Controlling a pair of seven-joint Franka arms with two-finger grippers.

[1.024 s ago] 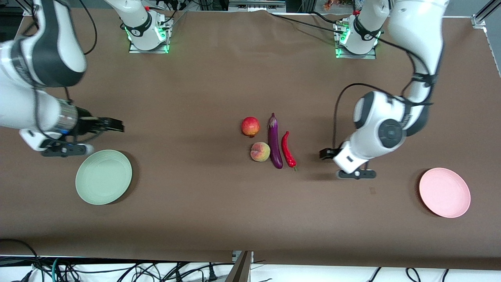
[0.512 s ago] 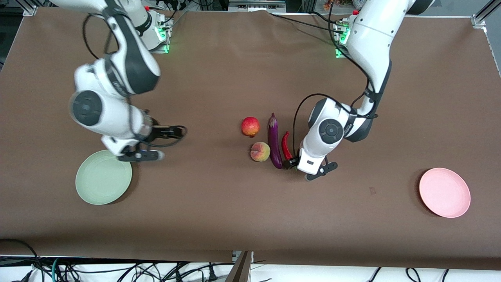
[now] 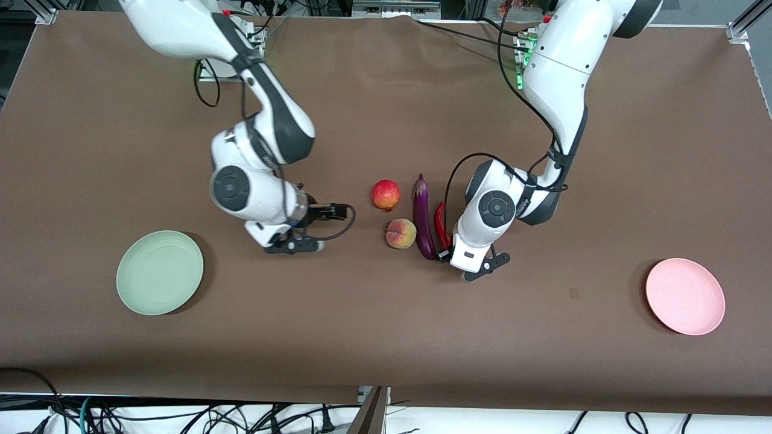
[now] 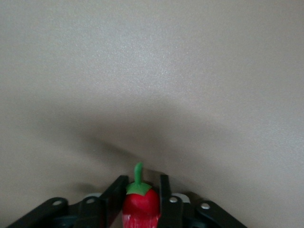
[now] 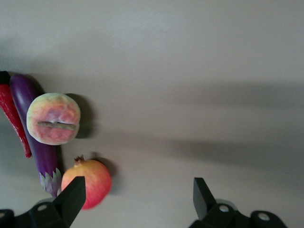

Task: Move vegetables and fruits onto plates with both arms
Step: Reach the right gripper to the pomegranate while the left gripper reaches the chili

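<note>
The red chili pepper [image 3: 441,218] lies on the brown table beside the purple eggplant [image 3: 423,220]. My left gripper [image 3: 444,252] is down at the chili's stem end and closing on the chili [image 4: 140,205], its fingers [image 4: 165,190] at both sides. The peach [image 3: 401,233] and the pomegranate [image 3: 386,194] lie beside the eggplant toward the right arm's end. My right gripper [image 3: 341,211] is open and empty, raised beside the pomegranate [image 5: 90,187]. In the right wrist view the gripper [image 5: 138,185] faces the peach [image 5: 53,118], eggplant [image 5: 28,102] and chili [image 5: 12,118].
The pale green plate [image 3: 160,280] sits toward the right arm's end, the pale pink plate [image 3: 685,296] toward the left arm's end, both nearer the front camera than the produce. Arm bases [image 3: 546,57] stand along the table edge farthest from the front camera. Cables hang off the nearest edge.
My right arm has swung from near the green plate to beside the pomegranate. My left gripper has moved from open table onto the chili and settled at its stem end.
</note>
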